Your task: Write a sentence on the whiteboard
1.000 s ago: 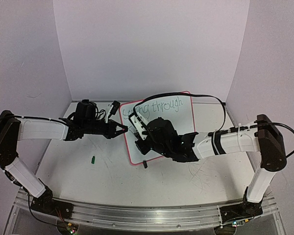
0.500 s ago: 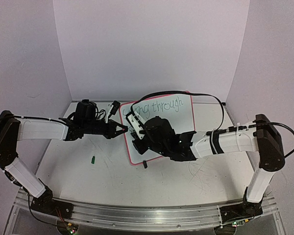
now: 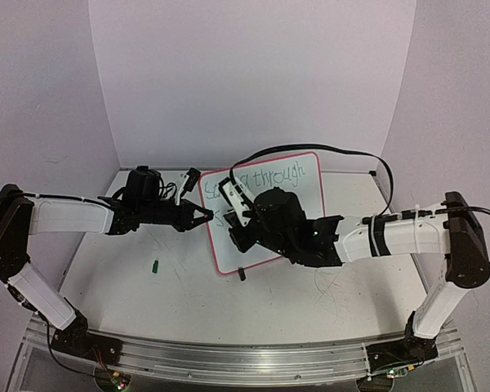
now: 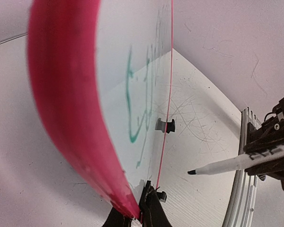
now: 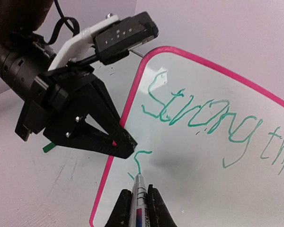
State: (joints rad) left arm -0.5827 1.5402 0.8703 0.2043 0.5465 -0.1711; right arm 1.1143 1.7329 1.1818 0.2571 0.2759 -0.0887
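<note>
Top external: scuffed white tabletop [image 3: 147, 294] with pink-rimmed rectangular whiteboard [image 3: 226, 257] mid-table between the arms. Left gripper [image 3: 202, 217] clamped on whiteboard's left rim. Right gripper [image 5: 140, 208] pinching white marker pen [image 5: 141, 189], tip at short green stroke under green handwritten sentence [image 5: 213, 124], "Strong through" so far. Small green cap [image 3: 156, 265] on tabletop, left of whiteboard.

**A:** From the top, the right arm [image 3: 310, 237] covers the middle of the whiteboard [image 3: 306, 200], so part of the sentence [image 3: 271, 177] is hidden.

**B:** Yep. Right wrist cam chops "through" at the frame edge, marker [image 5: 139, 191] barrel too. Left wrist: the board's rim is a pink blur. Green speck [image 3: 156, 265] on the desk [image 3: 147, 298]? Too tiny to tell.
</note>
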